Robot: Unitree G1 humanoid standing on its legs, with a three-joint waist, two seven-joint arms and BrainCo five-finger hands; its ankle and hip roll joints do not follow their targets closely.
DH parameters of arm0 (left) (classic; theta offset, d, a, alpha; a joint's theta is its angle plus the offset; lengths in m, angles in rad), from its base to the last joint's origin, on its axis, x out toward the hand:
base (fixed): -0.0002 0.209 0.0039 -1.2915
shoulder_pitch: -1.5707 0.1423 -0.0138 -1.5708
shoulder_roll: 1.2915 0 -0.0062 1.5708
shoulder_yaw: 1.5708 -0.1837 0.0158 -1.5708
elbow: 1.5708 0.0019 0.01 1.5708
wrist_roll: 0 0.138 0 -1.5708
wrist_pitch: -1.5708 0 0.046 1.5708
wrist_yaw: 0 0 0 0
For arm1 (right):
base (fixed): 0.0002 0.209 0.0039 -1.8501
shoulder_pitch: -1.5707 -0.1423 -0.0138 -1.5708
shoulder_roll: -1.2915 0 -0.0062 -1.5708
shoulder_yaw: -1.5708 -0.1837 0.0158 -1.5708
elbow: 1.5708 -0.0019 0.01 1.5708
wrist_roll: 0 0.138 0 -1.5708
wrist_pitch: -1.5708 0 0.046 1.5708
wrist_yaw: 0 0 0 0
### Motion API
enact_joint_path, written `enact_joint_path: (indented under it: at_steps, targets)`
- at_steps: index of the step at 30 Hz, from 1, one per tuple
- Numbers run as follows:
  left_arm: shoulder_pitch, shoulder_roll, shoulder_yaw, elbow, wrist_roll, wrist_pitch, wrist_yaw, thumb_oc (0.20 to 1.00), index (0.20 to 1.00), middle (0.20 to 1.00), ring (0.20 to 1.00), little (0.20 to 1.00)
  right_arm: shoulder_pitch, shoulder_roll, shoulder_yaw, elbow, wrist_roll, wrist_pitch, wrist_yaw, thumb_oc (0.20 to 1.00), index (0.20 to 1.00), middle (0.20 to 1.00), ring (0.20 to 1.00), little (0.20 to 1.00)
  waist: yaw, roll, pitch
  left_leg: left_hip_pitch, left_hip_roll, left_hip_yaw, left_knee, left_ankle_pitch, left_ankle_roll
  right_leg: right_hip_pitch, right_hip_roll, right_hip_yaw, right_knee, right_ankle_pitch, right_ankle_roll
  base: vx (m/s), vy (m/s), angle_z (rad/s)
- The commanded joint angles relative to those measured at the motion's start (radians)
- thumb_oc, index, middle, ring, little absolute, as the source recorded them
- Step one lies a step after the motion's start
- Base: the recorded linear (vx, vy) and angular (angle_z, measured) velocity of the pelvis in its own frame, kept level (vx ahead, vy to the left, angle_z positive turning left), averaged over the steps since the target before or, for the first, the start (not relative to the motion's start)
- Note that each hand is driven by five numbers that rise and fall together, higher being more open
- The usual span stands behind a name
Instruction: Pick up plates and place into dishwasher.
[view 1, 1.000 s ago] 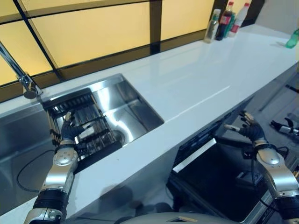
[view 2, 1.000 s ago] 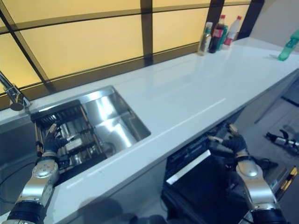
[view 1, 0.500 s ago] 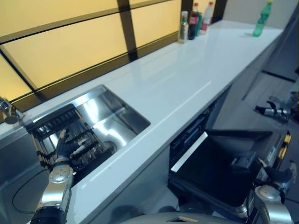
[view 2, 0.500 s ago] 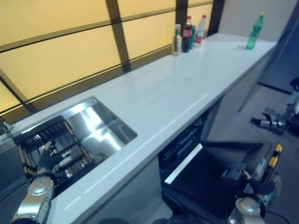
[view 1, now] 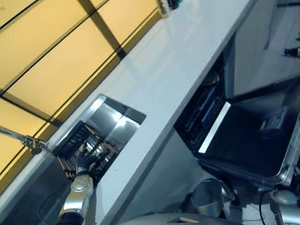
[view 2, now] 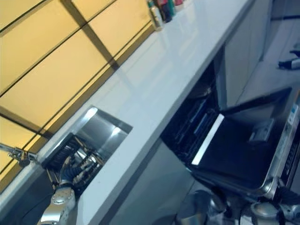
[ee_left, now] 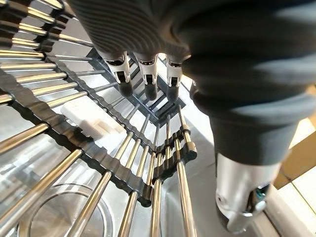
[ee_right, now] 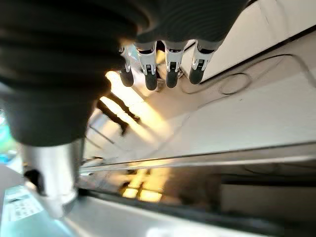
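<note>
The main risk, as I judge it, is that the left hand closes on a bar of the rack instead of on a plate, because its fingers hang very close above the bars. I cannot find any plate in the rack or in the sink. Only a pale flat piece lies under the bars, and I cannot tell what it is. A second risk is that the hand catches between the bars when it goes lower.

The left hand reaches from the counter side down into the sink, over the rack. Its fingers are straight and a little apart, the thumb stands aside, and it holds nothing. The right hand has relaxed, spread fingers and is empty too. The dishwasher stands open under the counter, well apart from the sink.
</note>
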Motion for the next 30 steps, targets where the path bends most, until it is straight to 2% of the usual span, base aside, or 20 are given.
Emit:
enact_joint_path:
  at_steps: [1,2,3,5,7,11,18,20,23,26,30]
  targets:
    - [-0.030,-0.041,-0.028,-0.003,-0.035,-0.072,0.064,1.000,1.000,1.000,1.000,1.000,0.004,-0.122,0.021,-0.081,-0.330,-0.152,-0.046,1.000,1.000,1.000,1.000,1.000,-0.030,0.058,0.047,-0.185,-0.068,0.005,0.161,-0.058,0.118,-0.149,0.108,-0.031,0.212,-0.106,-0.147,-0.18,0.066,-0.23]
    - [-0.043,-0.036,-0.048,0.013,-0.059,-0.094,0.075,1.000,1.000,1.000,1.000,1.000,0.000,-0.147,0.053,-0.097,-0.285,-0.154,-0.017,1.000,1.000,1.000,1.000,1.000,-0.036,0.064,0.056,-0.218,-0.067,0.017,0.194,-0.066,0.117,-0.183,0.111,-0.027,0.252,-0.136,-0.154,-0.23,0.079,-0.24]
    - [-0.064,-0.035,-0.065,0.044,-0.078,-0.128,0.076,1.000,1.000,1.000,1.000,1.000,-0.023,-0.157,0.090,-0.077,-0.203,-0.160,0.011,1.000,1.000,1.000,1.000,1.000,-0.040,0.070,0.068,-0.247,-0.066,0.027,0.218,-0.071,0.116,-0.212,0.109,-0.023,0.281,-0.147,-0.161,-0.22,0.084,-0.13]
    - [-0.087,-0.038,-0.077,0.058,-0.089,-0.155,0.068,1.000,1.000,1.000,1.000,1.000,-0.059,-0.149,0.132,0.003,-0.131,-0.197,0.051,1.000,1.000,1.000,1.000,1.000,-0.047,0.083,0.096,-0.270,-0.066,0.042,0.252,-0.078,0.113,-0.237,0.105,-0.021,0.313,-0.164,-0.170,-0.16,0.061,-0.04]
    - [-0.100,-0.030,-0.093,0.050,-0.115,-0.160,0.077,1.000,1.000,1.000,1.000,1.000,-0.070,-0.146,0.148,0.083,-0.043,-0.236,0.084,1.000,1.000,1.000,1.000,1.000,-0.057,0.094,0.117,-0.287,-0.065,0.057,0.294,-0.086,0.106,-0.260,0.104,-0.022,0.346,-0.191,-0.179,-0.07,0.041,-0.11]
    - [-0.122,-0.028,-0.118,0.053,-0.141,-0.141,0.103,1.000,1.000,1.000,1.000,1.000,-0.054,-0.123,0.127,0.218,0.092,-0.250,0.110,1.000,1.000,1.000,1.000,1.000,-0.074,0.107,0.154,-0.332,-0.070,0.069,0.386,-0.102,0.105,-0.313,0.099,-0.021,0.432,-0.226,-0.202,-0.02,0.014,-0.12]
    - [-0.155,-0.024,-0.157,0.068,-0.181,-0.133,0.108,1.000,1.000,1.000,1.000,1.000,-0.111,-0.143,0.132,0.267,0.234,-0.265,0.170,1.000,1.000,1.000,1.000,1.000,-0.077,0.142,0.189,-0.388,-0.087,0.085,0.457,-0.106,0.086,-0.367,0.075,-0.028,0.504,-0.271,-0.227,0.01,0.008,-0.03]
    - [-0.150,-0.032,-0.170,0.057,-0.182,-0.123,0.116,1.000,1.000,1.000,1.000,1.000,-0.138,-0.144,0.145,0.245,0.270,-0.278,0.234,1.000,1.000,1.000,1.000,1.000,-0.070,0.148,0.192,-0.416,-0.091,0.085,0.474,-0.107,0.083,-0.390,0.070,-0.026,0.518,-0.277,-0.230,-0.01,0.012,-0.12]
    - [-0.137,-0.029,-0.185,0.034,-0.183,-0.109,0.100,1.000,1.000,1.000,1.000,1.000,-0.177,-0.146,0.177,0.209,0.333,-0.289,0.383,1.000,1.000,1.000,1.000,1.000,-0.055,0.154,0.196,-0.440,-0.094,0.082,0.481,-0.105,0.079,-0.408,0.061,-0.025,0.522,-0.275,-0.233,-0.02,0.002,-0.10]
    - [-0.116,-0.022,-0.204,-0.014,-0.170,-0.102,0.088,1.000,1.000,1.000,1.000,1.000,-0.249,-0.148,0.247,0.120,0.347,-0.288,0.552,1.000,1.000,1.000,1.000,1.000,-0.021,0.158,0.197,-0.470,-0.096,0.075,0.470,-0.092,0.072,-0.416,0.046,-0.032,0.501,-0.258,-0.227,-0.05,-0.001,-0.02]
    - [-0.089,-0.023,-0.216,-0.051,-0.156,-0.097,0.084,1.000,1.000,1.000,1.000,1.000,-0.309,-0.127,0.308,0.013,0.347,-0.319,0.692,1.000,1.000,1.000,1.000,1.000,0.021,0.155,0.183,-0.462,-0.099,0.054,0.408,-0.068,0.068,-0.393,0.027,-0.042,0.444,-0.223,-0.216,0.00,0.021,-0.01]
